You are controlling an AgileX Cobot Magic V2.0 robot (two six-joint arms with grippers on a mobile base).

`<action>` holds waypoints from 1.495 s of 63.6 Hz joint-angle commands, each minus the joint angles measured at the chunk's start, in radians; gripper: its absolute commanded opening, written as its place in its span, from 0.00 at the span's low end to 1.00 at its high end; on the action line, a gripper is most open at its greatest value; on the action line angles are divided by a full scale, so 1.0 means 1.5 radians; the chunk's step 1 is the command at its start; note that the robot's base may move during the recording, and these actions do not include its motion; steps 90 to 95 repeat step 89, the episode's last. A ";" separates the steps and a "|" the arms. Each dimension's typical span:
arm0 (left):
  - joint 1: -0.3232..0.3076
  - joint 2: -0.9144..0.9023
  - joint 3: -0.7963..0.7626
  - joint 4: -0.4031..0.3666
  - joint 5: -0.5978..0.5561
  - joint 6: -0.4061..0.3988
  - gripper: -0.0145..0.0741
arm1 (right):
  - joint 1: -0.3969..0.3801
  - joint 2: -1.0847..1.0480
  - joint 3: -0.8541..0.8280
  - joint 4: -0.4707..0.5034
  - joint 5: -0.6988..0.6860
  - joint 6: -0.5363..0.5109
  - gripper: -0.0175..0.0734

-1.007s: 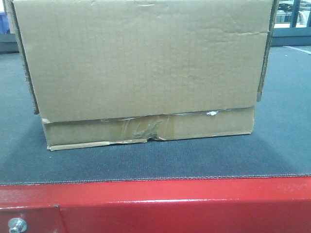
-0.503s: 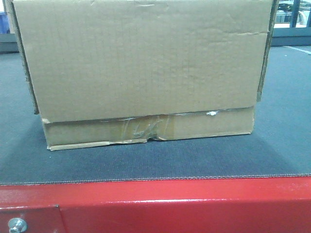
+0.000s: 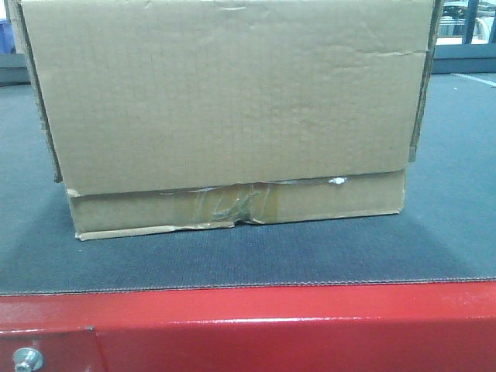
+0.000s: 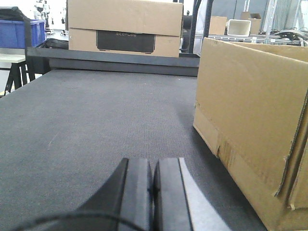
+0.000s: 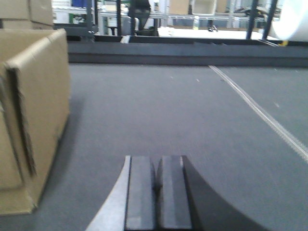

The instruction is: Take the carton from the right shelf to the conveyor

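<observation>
The brown carton [image 3: 225,101] stands on the dark grey belt of the conveyor [image 3: 256,256], crinkled clear tape along its lower seam. In the left wrist view the carton [image 4: 250,120] is to the right of my left gripper [image 4: 153,166], apart from it. That gripper is shut with nothing in it. The right wrist view has the carton [image 5: 33,96] to the left of my right gripper [image 5: 157,163], which is also shut and empty. Neither gripper touches the carton. The right shelf is out of view.
The conveyor's red frame edge [image 3: 271,325] with a silver bolt [image 3: 27,359] runs along the front. Another cardboard box [image 4: 125,29] and a blue bin [image 4: 17,31] sit beyond the belt's far end. A pale seam line [image 5: 260,113] crosses the belt at right.
</observation>
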 commanded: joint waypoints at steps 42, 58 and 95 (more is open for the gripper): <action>0.001 -0.005 -0.001 -0.003 -0.016 0.001 0.17 | -0.006 -0.049 0.060 0.006 -0.057 -0.006 0.12; 0.001 -0.005 -0.001 -0.003 -0.016 0.001 0.17 | -0.006 -0.049 0.060 0.006 -0.057 -0.006 0.12; 0.001 -0.005 -0.001 -0.003 -0.016 0.001 0.17 | -0.006 -0.049 0.060 0.006 -0.057 -0.006 0.12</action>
